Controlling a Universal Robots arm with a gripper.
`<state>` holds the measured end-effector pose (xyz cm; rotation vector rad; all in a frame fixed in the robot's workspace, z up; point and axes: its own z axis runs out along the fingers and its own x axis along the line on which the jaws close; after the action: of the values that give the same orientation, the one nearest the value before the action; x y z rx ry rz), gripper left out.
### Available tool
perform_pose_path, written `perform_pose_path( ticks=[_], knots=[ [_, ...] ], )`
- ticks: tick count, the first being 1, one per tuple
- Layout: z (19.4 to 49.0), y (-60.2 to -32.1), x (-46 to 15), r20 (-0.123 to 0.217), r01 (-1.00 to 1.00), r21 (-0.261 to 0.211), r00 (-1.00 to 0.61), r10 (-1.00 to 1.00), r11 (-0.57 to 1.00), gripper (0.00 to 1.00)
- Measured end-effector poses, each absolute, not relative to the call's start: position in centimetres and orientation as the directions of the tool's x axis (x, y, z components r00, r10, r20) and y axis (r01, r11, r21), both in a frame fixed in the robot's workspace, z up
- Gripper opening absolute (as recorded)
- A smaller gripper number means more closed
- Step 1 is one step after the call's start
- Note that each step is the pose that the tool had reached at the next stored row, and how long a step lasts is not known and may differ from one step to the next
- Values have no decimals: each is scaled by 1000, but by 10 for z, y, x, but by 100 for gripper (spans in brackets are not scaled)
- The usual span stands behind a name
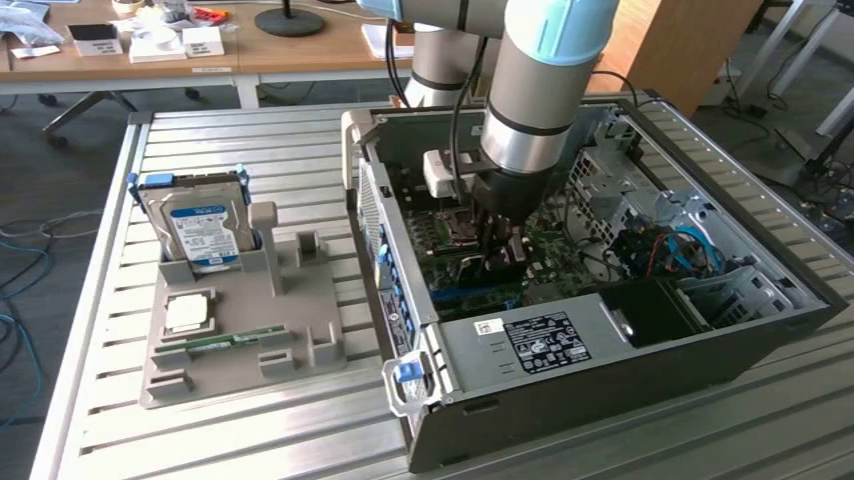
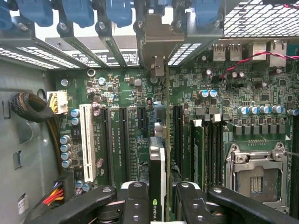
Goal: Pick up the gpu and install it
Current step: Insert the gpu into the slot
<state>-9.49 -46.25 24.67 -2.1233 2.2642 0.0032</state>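
Your end effector (image 2: 159, 198) is clenched on the gpu (image 2: 158, 158), holding the card edge-on inside the open computer case (image 1: 747, 340), directly above the motherboard (image 2: 224, 107). Pick-up is done. The card's metal bracket (image 2: 156, 39) stands at the rear slot openings. Seating appears incomplete, though you cannot confirm from this angle whether the card's edge has entered a slot. The holder (image 1: 247, 330) on the tabletop (image 1: 280, 140) keeps the hard drive (image 1: 203, 232).

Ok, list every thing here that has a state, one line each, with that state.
Black two-finger gripper: shut on the gpu, down inside the case.
Thin green-and-black gpu: held on edge above the motherboard slots.
Grey metal computer case: side open, lying flat.
Silver CPU socket: empty.
Silver hard drive with blue-white label: upright in the grey holder.
Narrow green memory stick: lying in the holder.
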Motion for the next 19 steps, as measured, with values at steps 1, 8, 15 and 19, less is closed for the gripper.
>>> perform_pose_path(
  ticks=[1, 8, 15, 19],
  knots=[
    [247, -463, -95, -29, -998, -24, -64, -998, 64, 27],
    [247, -463, -95, -29, -998, -24, -64, -998, 64, 27],
    [247, -463, -95, -29, -998, -24, -51, -998, 51, 27],
    [247, -463, -95, -29, -998, -24, -49, -998, 50, 27]
  ],
)
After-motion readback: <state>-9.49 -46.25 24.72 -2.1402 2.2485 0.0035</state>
